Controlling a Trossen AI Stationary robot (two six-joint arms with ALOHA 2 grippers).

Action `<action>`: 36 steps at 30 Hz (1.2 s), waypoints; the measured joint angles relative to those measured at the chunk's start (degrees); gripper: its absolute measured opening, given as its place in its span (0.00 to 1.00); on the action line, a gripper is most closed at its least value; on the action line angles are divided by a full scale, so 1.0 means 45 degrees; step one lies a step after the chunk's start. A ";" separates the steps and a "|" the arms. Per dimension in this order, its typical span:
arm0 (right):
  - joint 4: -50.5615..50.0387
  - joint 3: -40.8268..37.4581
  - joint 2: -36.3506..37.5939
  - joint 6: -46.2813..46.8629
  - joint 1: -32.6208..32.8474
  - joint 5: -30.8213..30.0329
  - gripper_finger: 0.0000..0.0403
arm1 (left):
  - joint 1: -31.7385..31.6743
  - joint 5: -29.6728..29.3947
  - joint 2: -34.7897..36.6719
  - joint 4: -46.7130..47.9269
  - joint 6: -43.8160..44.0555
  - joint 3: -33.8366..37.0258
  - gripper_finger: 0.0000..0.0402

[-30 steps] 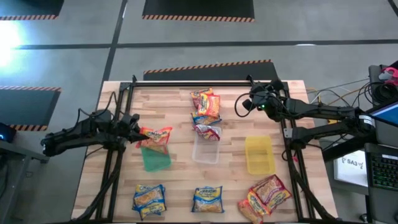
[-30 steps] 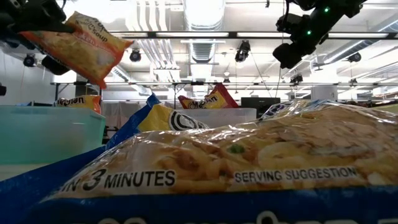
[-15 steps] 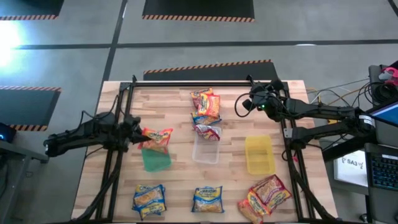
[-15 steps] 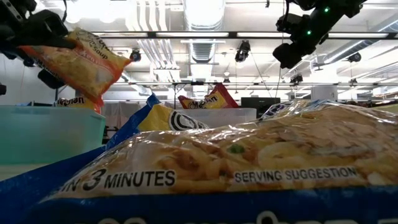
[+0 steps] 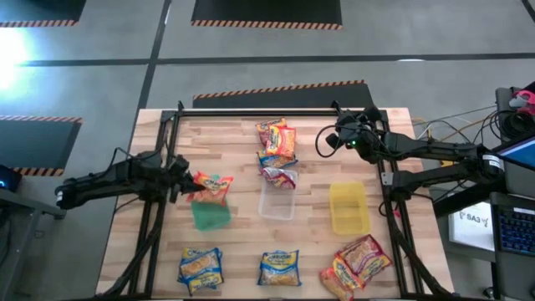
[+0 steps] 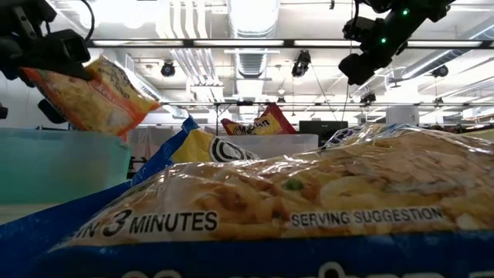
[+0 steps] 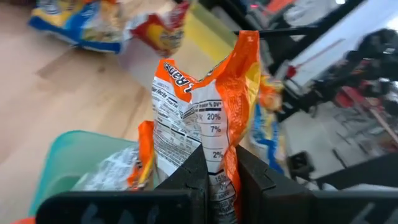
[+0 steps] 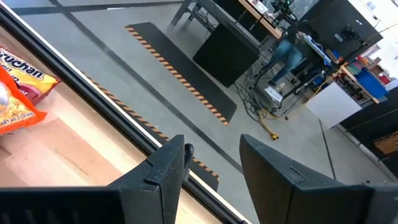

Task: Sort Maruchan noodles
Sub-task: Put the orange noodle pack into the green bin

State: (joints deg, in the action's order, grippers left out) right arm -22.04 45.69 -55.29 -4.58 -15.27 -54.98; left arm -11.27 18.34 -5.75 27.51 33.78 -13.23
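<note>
The left gripper (image 7: 214,177) is clenched on an orange noodle packet (image 5: 211,185), crinkly with a white nutrition panel, hanging over the green bin (image 5: 209,214). The right gripper (image 8: 211,162) hovers parted, holding nothing, at the far right of the pale wood tabletop (image 5: 234,251). Three bins stand mid-table: green, clear (image 5: 278,202), yellow (image 5: 349,209). Other packets form four clusters.

A robotics lab or industrial workshop: a wooden bench (image 5: 234,242) stands on a grey concrete floor (image 5: 251,50) marked with hazard-striped mats (image 5: 266,12), under exposed ceiling ducts (image 6: 251,31) and strip lights, with monitors (image 5: 512,219) and loose cables (image 5: 493,121) alongside.
</note>
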 joint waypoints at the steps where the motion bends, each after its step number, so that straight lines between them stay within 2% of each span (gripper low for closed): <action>1: 0.0003 0.0000 0.0000 -0.0005 0.0000 0.0000 0.36 | 0.0000 -0.0240 -0.0205 0.0013 -0.0006 0.0000 0.05; 5: 0.0003 0.0000 0.0000 -0.0007 0.0000 0.0000 0.36 | -0.0005 -0.0967 -0.1217 0.0037 -0.0166 0.0000 0.05; 12: 0.0003 0.0000 0.0000 0.0000 0.0000 0.0000 0.36 | -0.0005 -0.2275 -0.2715 -0.0981 -0.1867 0.0000 0.05; 23: 0.0002 0.0000 0.0000 0.0001 0.0000 0.0000 0.36 | 0.0019 -0.2300 -0.3553 -0.1135 -0.2414 -0.0045 0.07; 28: 0.0003 0.0000 0.0000 0.0000 0.0000 0.0000 0.36 | 0.0019 -0.2332 -0.3547 -0.1163 -0.2439 -0.0285 0.18; 36: 0.0000 0.0000 0.0000 -0.0005 0.0000 0.0000 0.36 | 0.0019 -0.3405 -0.3538 -0.0881 -0.3152 -0.1613 0.41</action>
State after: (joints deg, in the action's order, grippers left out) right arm -22.04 45.69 -55.29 -4.60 -15.27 -54.98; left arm -11.18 3.02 -21.67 23.54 19.60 -20.49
